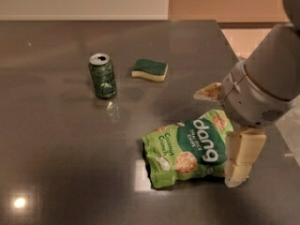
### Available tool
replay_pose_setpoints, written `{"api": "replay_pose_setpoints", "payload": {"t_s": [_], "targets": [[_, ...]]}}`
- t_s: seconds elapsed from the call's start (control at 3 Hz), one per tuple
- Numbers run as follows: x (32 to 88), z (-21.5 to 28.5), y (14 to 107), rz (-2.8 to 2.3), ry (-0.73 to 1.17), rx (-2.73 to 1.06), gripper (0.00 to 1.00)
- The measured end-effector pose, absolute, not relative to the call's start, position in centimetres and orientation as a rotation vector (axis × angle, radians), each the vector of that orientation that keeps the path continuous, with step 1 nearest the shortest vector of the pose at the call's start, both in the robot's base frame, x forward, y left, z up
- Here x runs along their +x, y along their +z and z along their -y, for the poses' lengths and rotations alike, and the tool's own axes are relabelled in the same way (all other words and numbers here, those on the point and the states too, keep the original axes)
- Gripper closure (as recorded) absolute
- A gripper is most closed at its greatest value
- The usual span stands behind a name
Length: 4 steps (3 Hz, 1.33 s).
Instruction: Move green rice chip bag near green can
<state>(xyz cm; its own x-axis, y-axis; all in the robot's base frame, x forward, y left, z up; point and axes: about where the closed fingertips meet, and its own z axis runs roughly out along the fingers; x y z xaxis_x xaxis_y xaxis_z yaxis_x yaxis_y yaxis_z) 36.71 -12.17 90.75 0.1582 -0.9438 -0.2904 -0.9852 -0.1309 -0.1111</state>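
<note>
The green rice chip bag [187,146] lies flat on the dark grey table [61,139], right of the middle. The green can [102,75] stands upright to the far left of the bag, well apart from it. My gripper [224,125] is at the bag's right end, open. One cream finger [242,159] is at the bag's near right corner and the other finger [206,92] is just beyond the bag's far edge. The bag's right edge lies between them.
A green-topped cream sponge [149,69] lies right of the can. The table's right edge [243,60] runs behind my arm, with light floor beyond it.
</note>
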Motion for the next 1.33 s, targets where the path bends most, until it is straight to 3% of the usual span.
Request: {"api": "replay_pose_setpoints", "payload": {"t_s": [1.0,1.33], "targets": [[37.0,10.0,85.2,-1.780,0.244,-2.264,0.00],[37.3,9.9,84.3,-1.793,0.243,-2.275,0.17]]}}
